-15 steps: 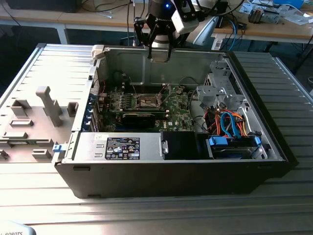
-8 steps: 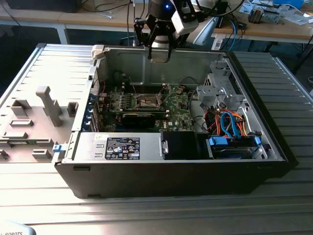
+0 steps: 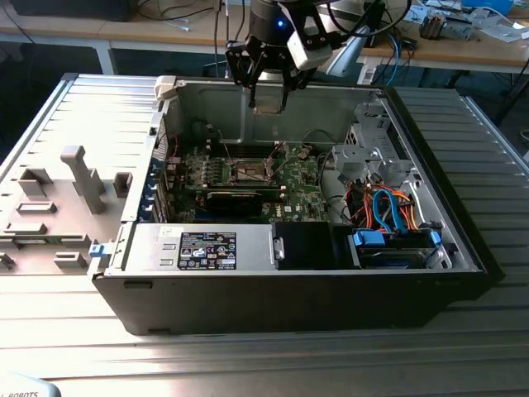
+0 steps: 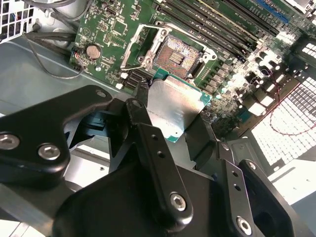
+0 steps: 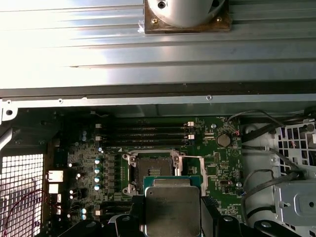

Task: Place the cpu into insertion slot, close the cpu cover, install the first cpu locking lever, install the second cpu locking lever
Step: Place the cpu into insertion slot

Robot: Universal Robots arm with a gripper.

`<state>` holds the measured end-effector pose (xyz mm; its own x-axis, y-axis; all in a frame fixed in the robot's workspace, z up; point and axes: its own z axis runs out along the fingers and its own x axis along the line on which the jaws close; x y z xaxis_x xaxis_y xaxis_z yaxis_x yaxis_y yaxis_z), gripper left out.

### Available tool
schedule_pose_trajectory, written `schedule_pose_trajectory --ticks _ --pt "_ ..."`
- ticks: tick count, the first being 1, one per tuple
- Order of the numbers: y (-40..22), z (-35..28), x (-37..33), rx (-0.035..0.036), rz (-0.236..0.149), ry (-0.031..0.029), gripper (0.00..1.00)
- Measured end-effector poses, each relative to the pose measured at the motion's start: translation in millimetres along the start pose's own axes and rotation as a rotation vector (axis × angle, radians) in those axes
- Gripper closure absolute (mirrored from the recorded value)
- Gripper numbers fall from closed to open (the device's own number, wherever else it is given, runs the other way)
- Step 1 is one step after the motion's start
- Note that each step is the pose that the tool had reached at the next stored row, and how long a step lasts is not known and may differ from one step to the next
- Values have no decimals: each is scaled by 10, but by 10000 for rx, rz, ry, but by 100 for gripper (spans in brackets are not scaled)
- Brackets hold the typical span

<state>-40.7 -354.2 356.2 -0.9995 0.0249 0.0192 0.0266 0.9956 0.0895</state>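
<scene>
I have the hand (image 4: 173,121) clamped on the cpu (image 4: 175,101), with a black finger on each of two opposite edges. Those edges are hidden under the fingers. In the first wrist view the chip's near edge runs out of frame, and in the exterior view it is hard to make out between the fingers.

In the exterior view the hand hangs over the open computer case (image 3: 289,298), at 12 o'clock of the insertion slot (image 3: 250,171) and well clear of it. The slot's dark centre is bare.

The case sits on the ribbed table (image 3: 248,356). It holds one green board (image 3: 297,188), with a bundle of orange and blue cables (image 3: 388,207) at 3 o'clock of the slot. I count one chip, one slot and one coin cell (image 5: 223,139).
</scene>
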Motion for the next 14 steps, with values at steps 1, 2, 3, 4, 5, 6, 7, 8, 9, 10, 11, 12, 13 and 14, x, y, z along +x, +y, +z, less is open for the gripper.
schedule_pose_trajectory --ticks 1,2,3,4,5,6,7,8,9,10,11,12,13,14 --pt "0 3 3 0 1 0 46" --pt "-1 5 5 2 -1 1 46" --pt "-1 8 5 2 -3 1 46" --pt "-1 12 6 2 -4 1 46" --pt "-2 14 7 2 -4 2 46" --pt "-2 19 7 1 -3 1 46" --pt "-2 22 8 2 -4 1 46" --pt "-2 24 8 2 -3 2 46" --pt "-3 29 8 2 -4 2 46" --pt "-3 32 8 2 -4 2 46" --pt "-3 34 8 2 -5 2 46" --pt "-4 40 10 2 -5 2 46" --pt "-4 42 11 1 -5 2 46" --pt "-4 43 12 1 -5 1 46"
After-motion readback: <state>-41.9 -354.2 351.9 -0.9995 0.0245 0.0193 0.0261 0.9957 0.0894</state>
